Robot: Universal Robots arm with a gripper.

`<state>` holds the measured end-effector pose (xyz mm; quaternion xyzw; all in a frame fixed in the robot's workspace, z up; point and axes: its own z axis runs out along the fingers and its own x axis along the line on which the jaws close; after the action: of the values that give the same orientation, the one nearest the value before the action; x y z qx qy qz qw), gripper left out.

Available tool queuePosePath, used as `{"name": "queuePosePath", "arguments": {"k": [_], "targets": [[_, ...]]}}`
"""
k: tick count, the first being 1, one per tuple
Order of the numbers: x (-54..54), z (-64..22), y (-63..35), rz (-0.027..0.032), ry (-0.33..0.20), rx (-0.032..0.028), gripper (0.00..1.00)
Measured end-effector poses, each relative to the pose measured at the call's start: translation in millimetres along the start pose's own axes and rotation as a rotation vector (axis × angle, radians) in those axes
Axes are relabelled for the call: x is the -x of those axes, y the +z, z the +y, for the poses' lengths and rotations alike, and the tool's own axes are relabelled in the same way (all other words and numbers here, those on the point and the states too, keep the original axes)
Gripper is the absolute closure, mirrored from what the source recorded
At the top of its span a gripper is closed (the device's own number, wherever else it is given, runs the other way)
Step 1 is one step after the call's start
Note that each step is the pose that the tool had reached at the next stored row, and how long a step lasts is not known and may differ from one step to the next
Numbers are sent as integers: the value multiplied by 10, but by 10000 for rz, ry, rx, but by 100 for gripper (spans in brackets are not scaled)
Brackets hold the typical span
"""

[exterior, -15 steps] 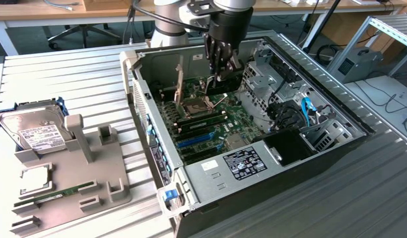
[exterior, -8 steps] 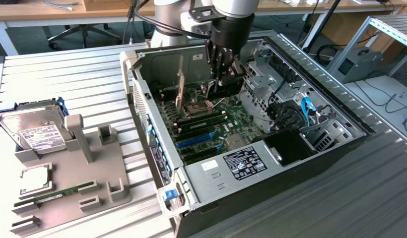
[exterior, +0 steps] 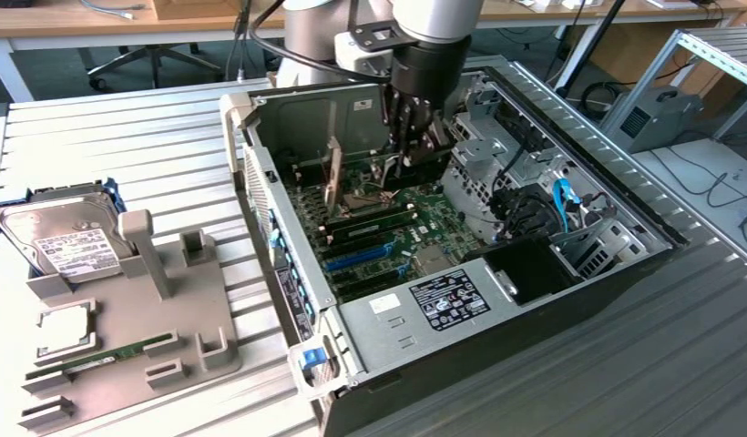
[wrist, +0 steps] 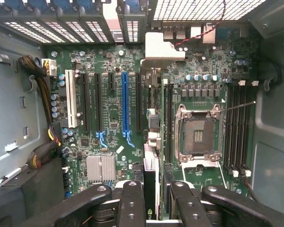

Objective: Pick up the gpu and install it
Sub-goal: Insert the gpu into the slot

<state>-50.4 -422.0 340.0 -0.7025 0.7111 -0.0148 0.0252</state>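
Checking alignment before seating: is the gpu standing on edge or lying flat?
On edge: the gpu shows its thin edge, gripped in the claw, above the motherboard.

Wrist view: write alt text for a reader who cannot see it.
The gripper holds the gpu edge-on above the motherboard inside an open computer case, jaws closed on the card. Beside it sit the empty CPU socket and a blue slot.

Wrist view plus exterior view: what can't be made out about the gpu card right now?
- Wrist view: slim light grey and black gpu card sits edge-on between the black fingers; its faces and lower edge are hidden, so slot contact can't be told.
- Exterior view: the card's lower end is lost behind the arm inside the grey metal computer case.
- Exterior view: print on the silver hard drive's white label is too small.
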Motion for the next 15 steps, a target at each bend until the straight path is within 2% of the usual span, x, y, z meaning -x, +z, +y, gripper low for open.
{"name": "queuePosePath", "arguments": {"k": [15], "targets": [[-61, 0, 7, 0, -2, 0, 74]]}}
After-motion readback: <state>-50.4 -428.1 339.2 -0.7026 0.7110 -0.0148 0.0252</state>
